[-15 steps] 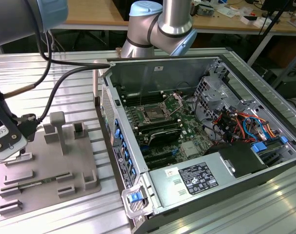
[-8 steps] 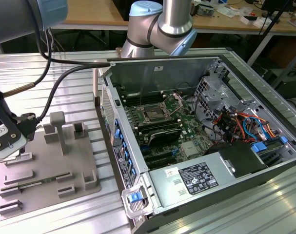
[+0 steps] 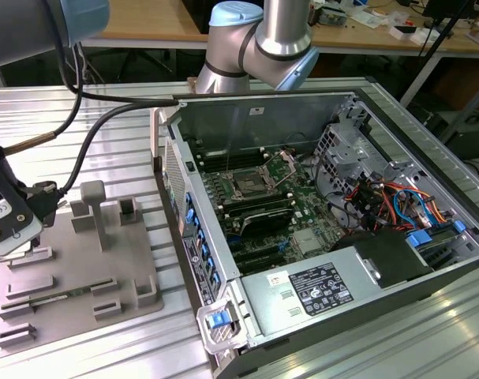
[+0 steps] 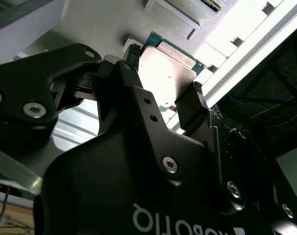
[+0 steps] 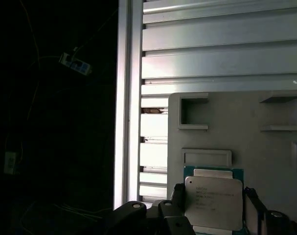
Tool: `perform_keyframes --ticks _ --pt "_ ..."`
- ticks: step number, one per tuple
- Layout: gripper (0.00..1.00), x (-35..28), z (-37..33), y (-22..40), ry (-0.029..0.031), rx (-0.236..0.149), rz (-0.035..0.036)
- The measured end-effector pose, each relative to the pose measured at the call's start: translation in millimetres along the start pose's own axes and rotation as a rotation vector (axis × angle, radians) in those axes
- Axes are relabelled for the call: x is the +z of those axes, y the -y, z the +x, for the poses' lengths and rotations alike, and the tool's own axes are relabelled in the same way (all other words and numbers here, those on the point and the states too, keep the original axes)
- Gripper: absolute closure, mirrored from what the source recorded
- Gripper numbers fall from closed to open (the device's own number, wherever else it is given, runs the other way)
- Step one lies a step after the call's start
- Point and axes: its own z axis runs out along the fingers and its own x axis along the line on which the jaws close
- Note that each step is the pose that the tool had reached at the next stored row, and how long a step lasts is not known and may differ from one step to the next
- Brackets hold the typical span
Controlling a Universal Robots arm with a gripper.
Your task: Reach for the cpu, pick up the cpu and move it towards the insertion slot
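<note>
The cpu (image 5: 214, 201), a flat square chip with a pale metal top and a green rim, sits between the two black fingers (image 5: 178, 195) of my gripper (image 5: 215, 208) in both wrist views. The jaws are closed on two opposite edges of the cpu (image 4: 169, 68), which hangs clear of the grey tray (image 5: 270, 147). In the exterior view my gripper (image 3: 14, 241) hovers over the left end of the tray (image 3: 73, 268). The insertion slot (image 3: 247, 187), a dark socket in a shiny frame with a wire lever, lies on the board inside the open computer case, far to the exterior view's right of my gripper.
The case's upright side wall (image 3: 188, 229) stands between the tray and the board. Raised blocks (image 3: 97, 209) rise from the tray. Black cables (image 3: 81, 150) trail from the arm. An empty rimmed pocket (image 5: 207, 156) lies on the tray beside the chip. The ribbed metal table's edge (image 5: 128, 98) is close by.
</note>
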Motion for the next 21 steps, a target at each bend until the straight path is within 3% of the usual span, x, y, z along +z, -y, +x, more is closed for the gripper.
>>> perform_keyframes --ticks 21 --pt "0.45 -6.5 0.0 -0.3 -0.0001 0.0 -0.0004"
